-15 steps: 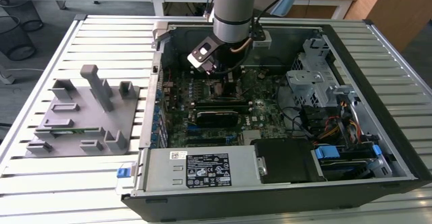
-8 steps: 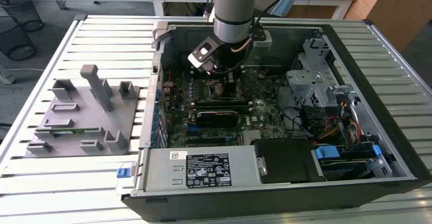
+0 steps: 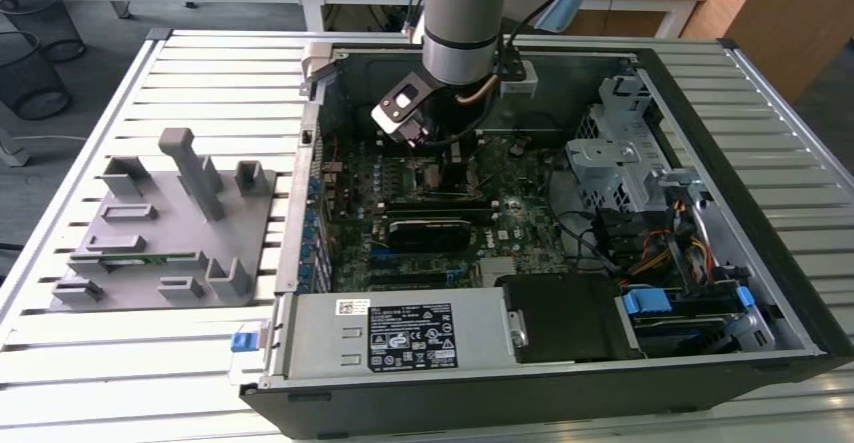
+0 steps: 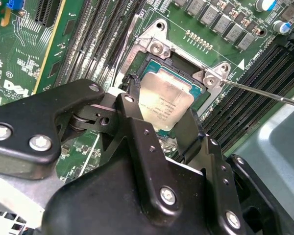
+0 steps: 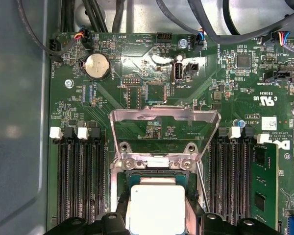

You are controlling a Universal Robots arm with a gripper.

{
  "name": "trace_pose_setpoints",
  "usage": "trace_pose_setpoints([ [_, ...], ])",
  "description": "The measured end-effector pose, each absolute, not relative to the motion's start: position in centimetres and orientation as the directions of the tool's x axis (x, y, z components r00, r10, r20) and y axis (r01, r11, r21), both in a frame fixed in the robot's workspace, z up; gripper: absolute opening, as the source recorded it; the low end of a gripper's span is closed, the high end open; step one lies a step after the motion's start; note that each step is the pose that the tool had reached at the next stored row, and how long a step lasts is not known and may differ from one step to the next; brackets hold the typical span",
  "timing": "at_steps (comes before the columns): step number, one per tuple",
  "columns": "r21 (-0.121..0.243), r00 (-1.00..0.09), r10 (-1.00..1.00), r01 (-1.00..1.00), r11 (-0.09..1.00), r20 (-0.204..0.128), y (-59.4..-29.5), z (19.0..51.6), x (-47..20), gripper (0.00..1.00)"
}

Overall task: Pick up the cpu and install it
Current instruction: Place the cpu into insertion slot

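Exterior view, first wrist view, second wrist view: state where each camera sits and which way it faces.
Exterior view: off the arm, high, looking down into the open computer case; the arm reaches inside.
Second wrist view: at the wrist, looking slantwise past the gripper at the cpu at the socket; gripper body in front.
First wrist view: at the wrist, facing the motherboard squarely; gripper at one edge.
Both wrist views share cpu, socket and gripper.
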State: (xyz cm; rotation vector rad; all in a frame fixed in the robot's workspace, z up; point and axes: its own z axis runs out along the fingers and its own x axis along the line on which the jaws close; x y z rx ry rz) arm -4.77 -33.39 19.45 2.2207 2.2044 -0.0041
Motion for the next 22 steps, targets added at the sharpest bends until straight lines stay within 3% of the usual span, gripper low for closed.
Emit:
trace_pose_setpoints([
  [3, 0.007, 0.008, 1.0, 1.0, -0.007, -0.011, -33.4, 19.4, -4.8, 0.54],
  [6, 0.007, 0.008, 1.0, 1.0, -0.007, -0.011, -33.4, 19.4, -4.8, 0.66],
  [22, 0.007, 0.008, 1.0, 1.0, -0.008, -0.011, -33.4, 20.8, -4.8, 0.65],
])
